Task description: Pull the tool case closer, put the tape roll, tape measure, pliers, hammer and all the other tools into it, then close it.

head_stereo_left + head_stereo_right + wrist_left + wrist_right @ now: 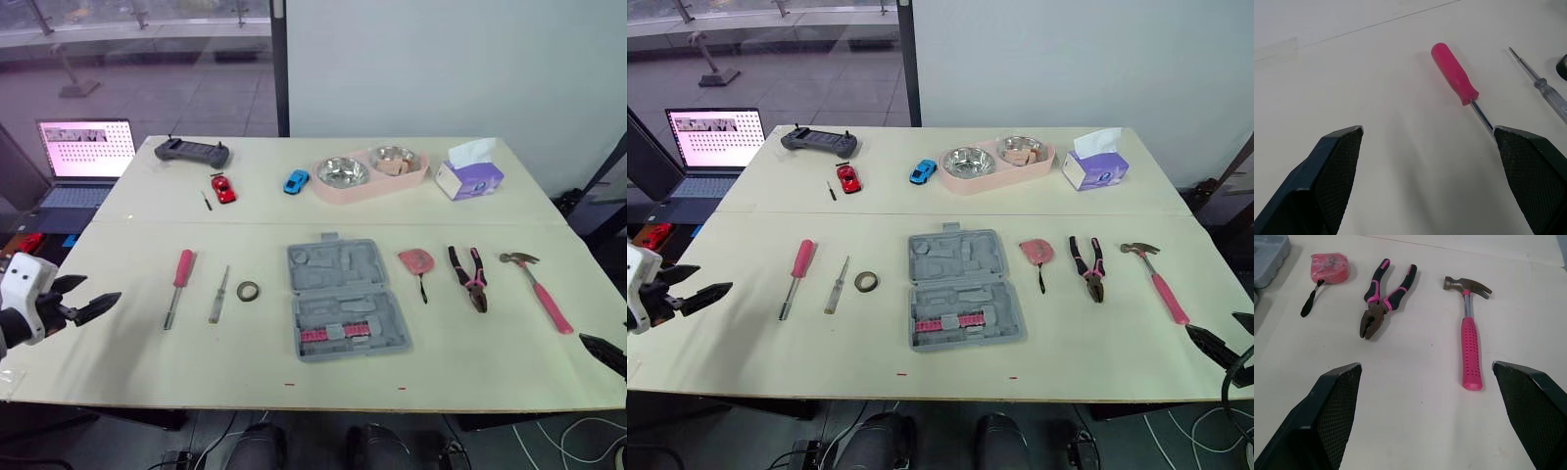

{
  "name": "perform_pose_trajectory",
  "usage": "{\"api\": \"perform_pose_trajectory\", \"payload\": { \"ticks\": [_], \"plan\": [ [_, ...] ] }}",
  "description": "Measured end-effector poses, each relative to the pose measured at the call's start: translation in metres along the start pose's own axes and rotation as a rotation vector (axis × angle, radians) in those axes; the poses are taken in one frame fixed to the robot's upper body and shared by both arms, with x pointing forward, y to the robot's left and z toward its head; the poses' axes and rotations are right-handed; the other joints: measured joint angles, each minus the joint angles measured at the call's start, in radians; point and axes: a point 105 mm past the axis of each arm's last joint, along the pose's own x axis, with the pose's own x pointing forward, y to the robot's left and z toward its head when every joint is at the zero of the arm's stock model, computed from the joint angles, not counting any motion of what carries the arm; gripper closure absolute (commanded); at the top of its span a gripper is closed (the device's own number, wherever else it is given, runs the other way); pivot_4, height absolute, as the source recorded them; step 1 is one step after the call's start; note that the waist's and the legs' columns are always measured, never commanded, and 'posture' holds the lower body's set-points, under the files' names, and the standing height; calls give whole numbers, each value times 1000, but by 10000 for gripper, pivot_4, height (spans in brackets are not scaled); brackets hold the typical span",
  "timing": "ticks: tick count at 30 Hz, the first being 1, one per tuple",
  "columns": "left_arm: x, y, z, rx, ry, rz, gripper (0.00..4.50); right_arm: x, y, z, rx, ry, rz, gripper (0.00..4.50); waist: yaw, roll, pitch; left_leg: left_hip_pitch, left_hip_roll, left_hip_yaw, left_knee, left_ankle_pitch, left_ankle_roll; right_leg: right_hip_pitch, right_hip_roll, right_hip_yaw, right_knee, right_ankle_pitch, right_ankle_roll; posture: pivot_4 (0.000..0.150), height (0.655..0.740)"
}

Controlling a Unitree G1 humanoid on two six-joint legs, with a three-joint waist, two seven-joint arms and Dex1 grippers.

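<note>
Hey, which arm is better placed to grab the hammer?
Right. The right gripper hangs open close to the handle end of the hammer; the left gripper is far off, by the pink screwdriver.

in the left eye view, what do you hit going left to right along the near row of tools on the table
pink screwdriver → clear-handled screwdriver → tape roll → tool case → tape measure → pliers → hammer

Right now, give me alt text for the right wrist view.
The open right gripper hovers over a cream table, facing a pink-handled steel hammer, pink-and-black pliers and a red tape measure lying side by side, none touching.
</note>
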Motion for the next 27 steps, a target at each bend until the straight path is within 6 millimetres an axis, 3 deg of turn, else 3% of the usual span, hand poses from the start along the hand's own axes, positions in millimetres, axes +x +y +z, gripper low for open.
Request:
{"api": "perform_pose_trajectory", "payload": {
  "ticks": [20, 23, 25, 27],
  "plan": [
    [7, -8, 1, 14, 21, -48, 217, 4, 10, 2, 1, 1, 3, 0, 0, 0, 0, 0, 0, 0, 0, 0, 0, 0, 0, 1, 0, 0, 0, 1500, 7400],
    [19, -28, 7, 18, -5, -113, 217, 11, 28, 12, -11, -6, 53, 0, 1, 0, 0, 0, 0, 1, 0, 0, 0, 0, -1, 1, 0, 1, -1, 1500, 7400],
    [33, -53, 10, 12, -31, -194, 217, 21, 50, 27, -22, -35, 121, 0, 0, 0, 0, 0, 1, 1, 0, 0, 0, 0, -1, 2, 0, 1, -1, 1500, 7400],
    [52, -94, 16, 9, -63, -310, 217, 35, 85, 47, -46, -80, 228, 0, -1, 0, 0, 0, 1, 1, 0, 0, 0, 0, -1, 3, 0, 2, -2, 1500, 7400]
  ]
}}
